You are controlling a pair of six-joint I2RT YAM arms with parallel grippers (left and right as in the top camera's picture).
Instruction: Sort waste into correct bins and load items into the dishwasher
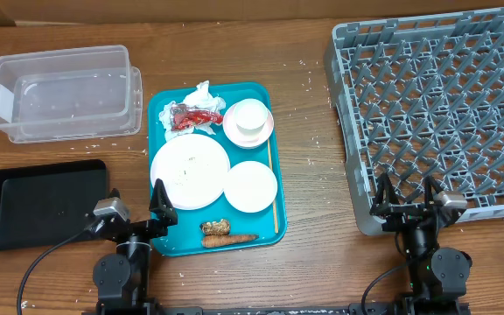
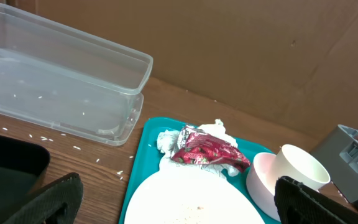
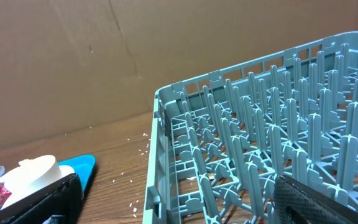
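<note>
A teal tray [image 1: 166,105] holds a large white plate [image 1: 189,164], a small white plate [image 1: 250,185], a white cup on a pink-white saucer [image 1: 248,121], a red wrapper [image 1: 191,116] on crumpled tissue [image 1: 202,91], a chopstick [image 1: 272,188] and food scraps [image 1: 226,232]. The grey dish rack [image 1: 440,105] stands at the right. My left gripper [image 1: 136,203] is open and empty at the tray's front left corner. My right gripper [image 1: 404,194] is open and empty at the rack's front edge. The left wrist view shows the wrapper [image 2: 207,150], cup [image 2: 298,168] and plate [image 2: 191,199].
A clear plastic bin [image 1: 64,92] sits at the back left and also shows in the left wrist view [image 2: 61,81]. A black tray [image 1: 46,201] lies at the front left. Rice grains are scattered on the wooden table. The rack's corner [image 3: 166,143] fills the right wrist view.
</note>
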